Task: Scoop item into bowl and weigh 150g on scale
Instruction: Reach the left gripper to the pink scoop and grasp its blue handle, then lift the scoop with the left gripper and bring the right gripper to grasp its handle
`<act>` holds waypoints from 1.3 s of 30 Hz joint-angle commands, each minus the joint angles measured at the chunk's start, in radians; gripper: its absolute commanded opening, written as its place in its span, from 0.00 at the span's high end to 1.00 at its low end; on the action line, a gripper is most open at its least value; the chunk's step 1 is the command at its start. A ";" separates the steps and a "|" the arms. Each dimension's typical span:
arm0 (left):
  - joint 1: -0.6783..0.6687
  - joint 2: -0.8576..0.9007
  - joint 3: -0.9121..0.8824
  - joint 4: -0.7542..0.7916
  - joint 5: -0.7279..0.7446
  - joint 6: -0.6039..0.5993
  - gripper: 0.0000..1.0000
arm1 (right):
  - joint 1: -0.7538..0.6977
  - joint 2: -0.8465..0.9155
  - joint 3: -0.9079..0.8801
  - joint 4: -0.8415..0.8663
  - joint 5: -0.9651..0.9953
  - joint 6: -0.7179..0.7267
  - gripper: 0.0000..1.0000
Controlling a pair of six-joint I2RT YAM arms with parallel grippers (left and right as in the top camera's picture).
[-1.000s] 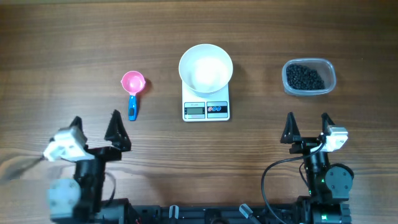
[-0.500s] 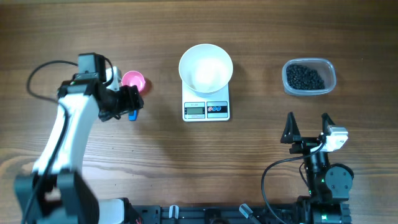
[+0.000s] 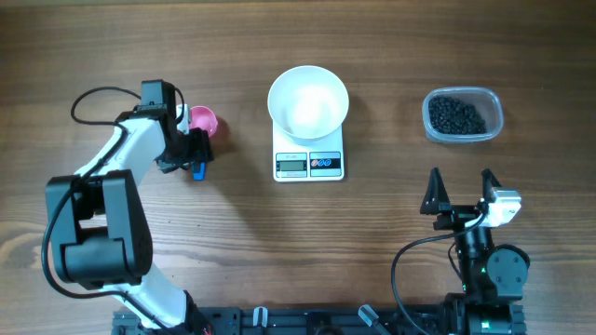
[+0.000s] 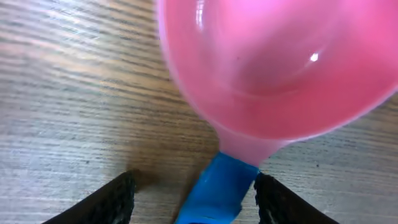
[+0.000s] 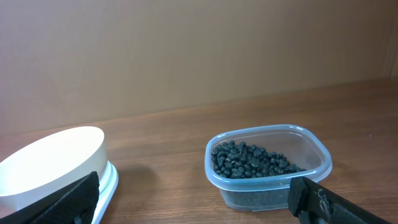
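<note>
Two black fingers (image 4: pixel 118 199) of the left jaws are straddling the blue handle (image 4: pixel 217 190) of the pink scoop (image 4: pixel 273 62), one at its 9 o'clock and one at its 3 o'clock. Desk is showing in the gap on the 9 o'clock side, so the left jaws are standing released, not clamped on the handle. Scoop is lying on the desk (image 3: pixel 372 56), cup toward 12 o'clock, handle toward 6.

Right jaws are gaping wide, gripping nothing, and are sitting near the desk's 6 o'clock edge, pointing toward 12. Clear tub (image 3: pixel 463 115) is sitting at 12 o'clock of the right jaws, well apart from them. The item (image 3: pixel 456 115), a heap of glossy black beads, is lying inside the tub.

Bowl (image 3: pixel 308 100) is sitting on the scale (image 3: pixel 308 165), its inside showing plain white. Display and buttons are showing along the scale's 6 o'clock edge. Scoop is lying at 9 o'clock of the scale and the tub at 3 o'clock of the bowl, both apart from it.
</note>
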 commanded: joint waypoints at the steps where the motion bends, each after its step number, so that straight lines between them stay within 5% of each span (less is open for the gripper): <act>1: -0.049 0.029 -0.023 0.008 0.056 0.120 0.37 | -0.004 -0.005 -0.001 0.003 0.014 0.007 0.00; 10: -0.109 0.030 -0.048 0.030 -0.053 0.063 0.39 | -0.004 -0.005 -0.001 0.003 0.014 0.007 0.00; 12: -0.109 0.030 -0.048 0.050 -0.051 0.016 0.00 | -0.004 -0.005 -0.001 0.003 0.014 0.007 0.00; 16: -0.109 0.030 -0.048 0.079 0.021 0.015 0.00 | -0.004 -0.005 -0.001 0.003 0.014 0.007 0.00; 17: -0.108 0.030 -0.048 0.079 0.018 0.015 0.03 | -0.004 -0.005 -0.001 0.003 0.014 0.007 0.00; 19: -0.109 0.031 -0.048 0.088 -0.008 0.001 0.38 | -0.004 -0.005 -0.001 0.003 0.014 0.007 0.00; 20: -0.109 0.031 -0.048 0.099 -0.060 -0.062 0.42 | -0.004 -0.005 -0.001 0.003 0.014 0.007 0.00; 23: -0.110 0.031 -0.048 0.126 -0.146 -0.140 0.48 | -0.004 -0.005 -0.001 0.003 0.014 0.007 0.00; 33: -0.117 0.063 -0.048 0.180 -0.147 -0.139 0.58 | -0.004 -0.005 -0.001 0.003 0.014 0.007 0.00; 39: -0.118 0.063 -0.048 0.206 -0.147 -0.140 0.72 | -0.004 -0.005 -0.001 0.003 0.014 0.007 0.00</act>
